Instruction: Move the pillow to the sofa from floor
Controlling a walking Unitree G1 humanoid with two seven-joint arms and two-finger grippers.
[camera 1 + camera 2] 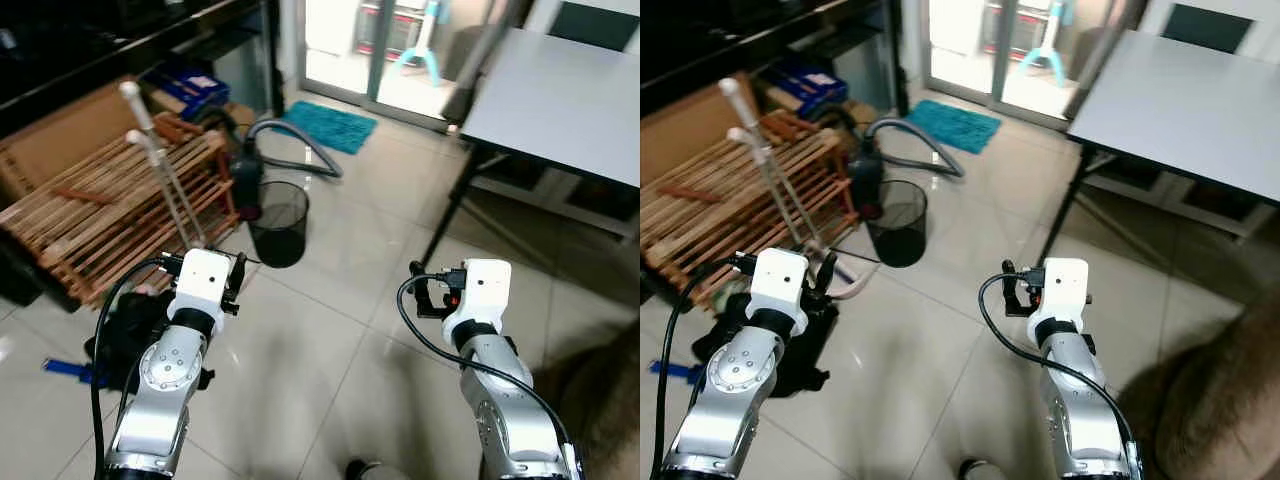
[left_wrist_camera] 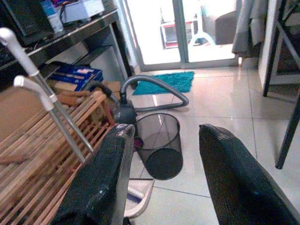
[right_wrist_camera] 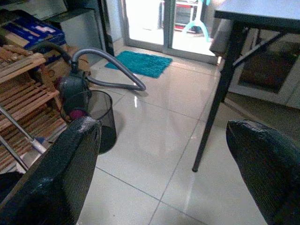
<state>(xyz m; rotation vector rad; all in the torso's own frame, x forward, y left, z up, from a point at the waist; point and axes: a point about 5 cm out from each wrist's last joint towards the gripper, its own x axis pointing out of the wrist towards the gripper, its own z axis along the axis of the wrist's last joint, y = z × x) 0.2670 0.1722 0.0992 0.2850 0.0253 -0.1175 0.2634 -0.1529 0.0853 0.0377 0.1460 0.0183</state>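
Pillow or sofa edge, it cannot be told which: a brown fuzzy mass point(image 1: 1215, 400) sits low at the robot's right, just beside the right arm and apart from both grippers.

The left gripper point(image 2: 164, 187) is raised over the tiled floor point(image 1: 340, 330) with its two black fingers point(image 2: 101, 187) spread apart. Nothing is between them and they touch nothing. Beyond them stands a black mesh wastebasket point(image 2: 161, 147), with a vacuum cleaner point(image 2: 123, 112) and its grey hose just behind it.

The right gripper point(image 3: 159, 168) is likewise held up in the air, its fingers point(image 3: 51, 173) spread wider still, empty and clear of everything. Ahead of it is bare floor and a black leg of the grey-topped table point(image 1: 560, 100), which stands to the robot's front right.

At the left a wooden slatted rack point(image 1: 110, 210) lies against dark shelving, with two white-handled metal poles point(image 1: 165, 185) leaning over it. A black bag point(image 1: 130, 335) rests on the floor beside the left arm. A teal mat point(image 1: 330, 125) lies further off, before a glass door.
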